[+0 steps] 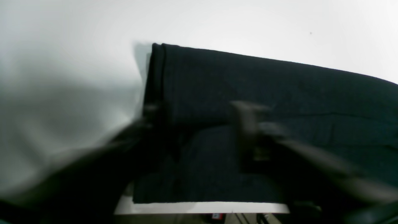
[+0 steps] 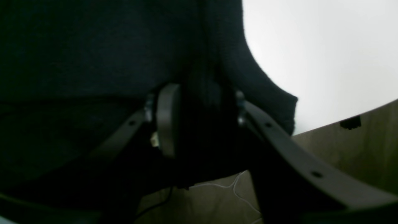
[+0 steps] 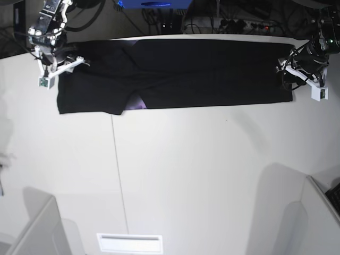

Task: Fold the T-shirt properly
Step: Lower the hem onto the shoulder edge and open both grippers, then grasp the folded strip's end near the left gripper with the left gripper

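My left claw [image 3: 287,68] stands apart at 3 o'clock of the T-shirt [image 3: 180,74], my right claw [image 3: 59,57] apart at 9 o'clock; the T-shirt lies folded along the counter's [image 3: 186,175] far edge.

We look down on a broad white table [image 3: 175,175] that fills nearly the whole base view, evenly lit, with soft grey shadows pooling at the lower left and lower right corners. A thin dark seam [image 3: 118,175] runs from the upper middle down toward the bottom edge, where a white slotted plate [image 3: 129,243] sits. Along the top of the frame we see a dim strip of floor crowded with black cables [image 3: 234,21] and a blue object [image 3: 154,3]. In the right wrist view, a brownish floor [image 2: 351,155] shows at the lower right.
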You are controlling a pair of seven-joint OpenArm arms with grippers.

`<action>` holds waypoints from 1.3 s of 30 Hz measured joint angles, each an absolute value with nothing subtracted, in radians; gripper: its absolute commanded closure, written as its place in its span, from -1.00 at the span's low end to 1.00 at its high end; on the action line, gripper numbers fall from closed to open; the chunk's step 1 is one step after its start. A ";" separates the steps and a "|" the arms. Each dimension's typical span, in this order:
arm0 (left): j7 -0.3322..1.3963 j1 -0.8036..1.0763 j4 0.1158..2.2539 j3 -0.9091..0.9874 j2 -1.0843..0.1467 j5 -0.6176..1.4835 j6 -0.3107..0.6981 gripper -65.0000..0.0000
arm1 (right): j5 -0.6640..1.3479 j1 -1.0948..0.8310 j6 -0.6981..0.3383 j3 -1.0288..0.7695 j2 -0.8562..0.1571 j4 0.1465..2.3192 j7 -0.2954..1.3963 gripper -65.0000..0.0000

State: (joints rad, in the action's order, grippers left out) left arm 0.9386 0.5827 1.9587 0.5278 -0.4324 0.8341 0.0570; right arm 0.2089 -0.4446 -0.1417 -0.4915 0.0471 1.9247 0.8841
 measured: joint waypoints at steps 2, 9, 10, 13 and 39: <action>0.938 0.583 1.959 0.529 -0.431 0.833 0.056 -0.95 | 0.215 -0.444 -0.141 -0.514 0.049 1.928 0.880 0.18; 0.940 0.580 1.963 0.627 -0.334 0.834 0.057 -0.32 | 0.205 -0.447 -0.237 -0.542 0.044 1.986 0.773 0.57; 0.939 0.579 1.962 0.609 -0.332 0.839 0.057 -0.04 | 0.208 -0.447 -0.309 -0.525 0.047 1.986 0.770 0.77; 0.934 0.567 1.959 0.562 -0.333 0.840 0.060 1.00 | 0.213 -0.438 -0.478 -0.493 0.051 1.985 0.783 1.00; 0.921 0.233 1.594 0.376 -0.271 0.605 0.064 1.00 | 0.254 -0.092 -0.439 -0.491 -0.045 1.482 0.758 1.00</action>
